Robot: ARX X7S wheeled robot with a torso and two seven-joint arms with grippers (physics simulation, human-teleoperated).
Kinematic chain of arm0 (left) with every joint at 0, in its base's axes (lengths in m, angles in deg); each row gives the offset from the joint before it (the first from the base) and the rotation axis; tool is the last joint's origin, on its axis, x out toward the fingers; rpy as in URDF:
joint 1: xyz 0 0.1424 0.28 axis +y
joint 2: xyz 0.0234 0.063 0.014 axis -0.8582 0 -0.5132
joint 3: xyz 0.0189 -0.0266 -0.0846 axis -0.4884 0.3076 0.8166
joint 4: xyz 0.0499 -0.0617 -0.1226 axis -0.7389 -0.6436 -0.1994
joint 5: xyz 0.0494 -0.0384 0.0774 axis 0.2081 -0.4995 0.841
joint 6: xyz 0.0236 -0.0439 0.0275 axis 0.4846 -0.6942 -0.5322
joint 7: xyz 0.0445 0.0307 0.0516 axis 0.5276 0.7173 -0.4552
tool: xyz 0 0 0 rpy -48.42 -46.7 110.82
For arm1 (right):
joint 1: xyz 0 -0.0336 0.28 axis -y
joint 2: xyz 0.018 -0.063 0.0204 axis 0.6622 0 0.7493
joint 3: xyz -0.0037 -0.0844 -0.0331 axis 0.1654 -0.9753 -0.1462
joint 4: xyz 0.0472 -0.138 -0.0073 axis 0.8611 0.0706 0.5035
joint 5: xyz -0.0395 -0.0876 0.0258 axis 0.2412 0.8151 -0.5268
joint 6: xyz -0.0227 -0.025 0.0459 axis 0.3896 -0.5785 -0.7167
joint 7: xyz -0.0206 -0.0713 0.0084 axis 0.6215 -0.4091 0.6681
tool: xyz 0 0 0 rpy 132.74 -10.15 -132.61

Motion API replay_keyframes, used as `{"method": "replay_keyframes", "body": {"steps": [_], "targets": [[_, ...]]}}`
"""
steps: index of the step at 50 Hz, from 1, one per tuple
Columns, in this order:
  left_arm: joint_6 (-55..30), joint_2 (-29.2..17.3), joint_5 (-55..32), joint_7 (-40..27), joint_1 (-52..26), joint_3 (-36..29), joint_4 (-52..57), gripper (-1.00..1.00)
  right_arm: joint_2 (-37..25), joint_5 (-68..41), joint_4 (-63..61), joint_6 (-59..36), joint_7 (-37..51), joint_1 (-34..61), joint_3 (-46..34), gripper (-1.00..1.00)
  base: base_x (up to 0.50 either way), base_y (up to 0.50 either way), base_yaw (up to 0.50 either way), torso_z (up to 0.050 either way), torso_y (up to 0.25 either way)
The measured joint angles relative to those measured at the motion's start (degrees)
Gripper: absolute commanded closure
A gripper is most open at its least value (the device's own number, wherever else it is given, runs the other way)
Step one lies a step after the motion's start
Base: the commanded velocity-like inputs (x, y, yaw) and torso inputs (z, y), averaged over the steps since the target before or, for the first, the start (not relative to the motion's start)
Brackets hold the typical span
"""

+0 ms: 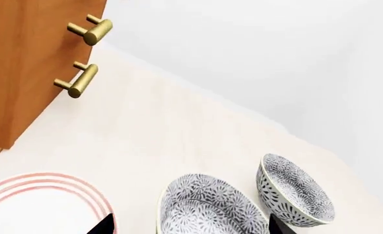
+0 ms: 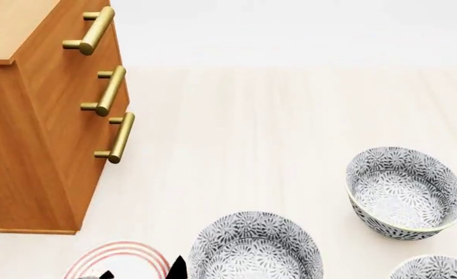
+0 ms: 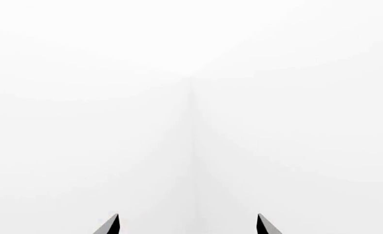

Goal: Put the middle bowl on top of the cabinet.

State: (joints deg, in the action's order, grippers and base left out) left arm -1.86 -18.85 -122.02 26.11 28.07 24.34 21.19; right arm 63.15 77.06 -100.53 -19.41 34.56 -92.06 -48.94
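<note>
the middle bowl [image 2: 403,189] sits on the table [image 2: 252,145], unlifted; both tools spread apart; cabinet [image 2: 27,116] top bare.

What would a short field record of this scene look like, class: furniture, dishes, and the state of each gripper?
furniture: cabinet, orange-brown wood, three brass handles, top bare where visible
surface: pale tabletop
bowls: three patterned; middle bowl nearest the plate, second bowl farther right, third bowl cut off at the frame corner
plate: white plate with red rings, beside the middle bowl
left gripper: open, fingers to the left of the middle bowl
right gripper: open, facing blank white, holding nothing
</note>
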Motion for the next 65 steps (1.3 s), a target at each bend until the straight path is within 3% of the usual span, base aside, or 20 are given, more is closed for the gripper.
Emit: {"method": "replay_keyframes", "body": {"steps": [35, 65], "targets": [[5.25, -0.5, -3.66, -11.06, -8.61, -9.59, -12.62, -1.0, 7.32, -3.9, 0.64, 2.18, -10.76, 0.8, 6.26, -1.0, 0.0, 0.0, 0.0, 0.0, 0.0], [13.64, -1.98, -3.97, -7.33, -9.62, -15.59, -22.32, -1.0, 8.3, -3.85, -0.55, 2.08, -11.87, 0.88, 6.62, -1.0, 0.0, 0.0, 0.0, 0.0, 0.0]]}}
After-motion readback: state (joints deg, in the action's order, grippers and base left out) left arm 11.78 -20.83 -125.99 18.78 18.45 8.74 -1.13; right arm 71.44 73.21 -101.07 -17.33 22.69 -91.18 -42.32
